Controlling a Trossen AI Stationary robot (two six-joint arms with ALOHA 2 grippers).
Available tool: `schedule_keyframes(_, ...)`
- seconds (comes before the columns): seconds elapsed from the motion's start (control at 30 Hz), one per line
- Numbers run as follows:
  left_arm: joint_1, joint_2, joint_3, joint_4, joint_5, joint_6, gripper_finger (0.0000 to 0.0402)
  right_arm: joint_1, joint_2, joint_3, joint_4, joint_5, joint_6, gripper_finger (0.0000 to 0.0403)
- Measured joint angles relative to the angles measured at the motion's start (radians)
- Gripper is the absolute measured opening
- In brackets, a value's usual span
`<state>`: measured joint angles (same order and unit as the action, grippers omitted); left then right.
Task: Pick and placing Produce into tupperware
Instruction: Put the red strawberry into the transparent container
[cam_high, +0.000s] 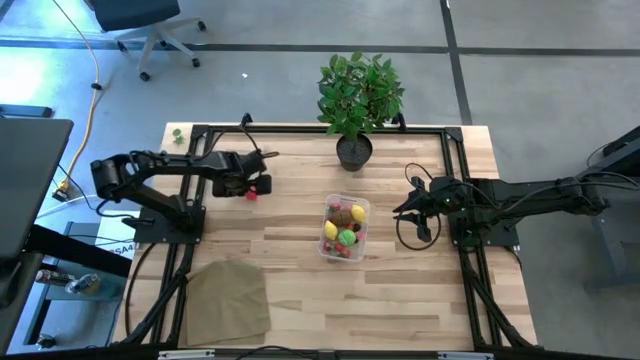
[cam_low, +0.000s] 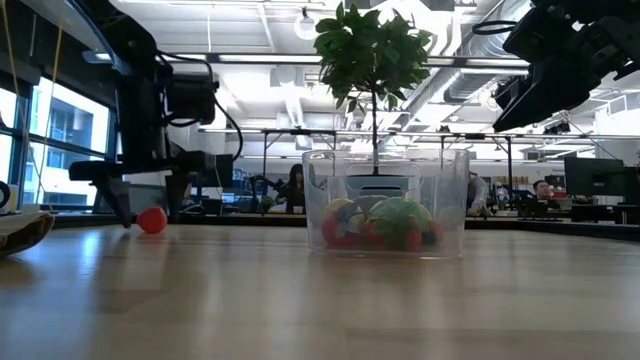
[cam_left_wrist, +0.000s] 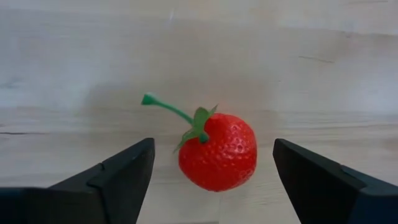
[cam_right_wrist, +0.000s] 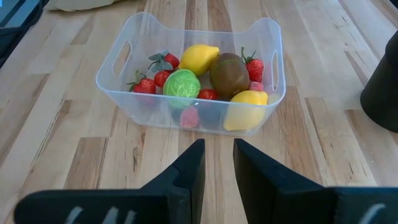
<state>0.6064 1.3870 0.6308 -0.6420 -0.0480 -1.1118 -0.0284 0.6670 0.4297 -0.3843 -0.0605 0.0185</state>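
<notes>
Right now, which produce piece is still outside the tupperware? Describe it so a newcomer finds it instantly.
Start at the potted plant on the table's far edge, then go toward the left arm. On the bare wood between the left gripper's open jaws lies a strawberry. It is the only produce lying alone on the table; the rest is piled in the clear tupperware.

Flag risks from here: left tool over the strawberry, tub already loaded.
1. The strawberry lies loose on the table between the open left tool's fingers; closing could nudge or roll it away.
2. The green stem sticks out sideways; a finger might catch that instead of the body.
3. The tupperware is already crowded with produce; a drop could bounce out.
</notes>
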Motion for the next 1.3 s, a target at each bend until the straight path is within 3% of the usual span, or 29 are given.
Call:
schedule_keyframes(0.27,0.000,0.034,0.000,0.001,0.003,0.000,0.0289,0.000,0.000,0.000,0.000,0.000,0.000,0.0073)
schedule_keyframes(0.8,0.002,0.038,0.000,-0.009,-0.012,-0.039,0.0178,0.000,0.000,0.000,0.000,0.000,0.000,0.0073)
schedule_keyframes(1.13,0.002,0.038,0.000,-0.012,-0.032,-0.040,0.0201,0.000,0.000,0.000,0.000,0.000,0.000,0.0073)
schedule_keyframes(1.3,0.002,0.038,0.000,-0.012,-0.032,-0.045,0.0183,0.000,0.000,0.000,0.000,0.000,0.000,0.0073)
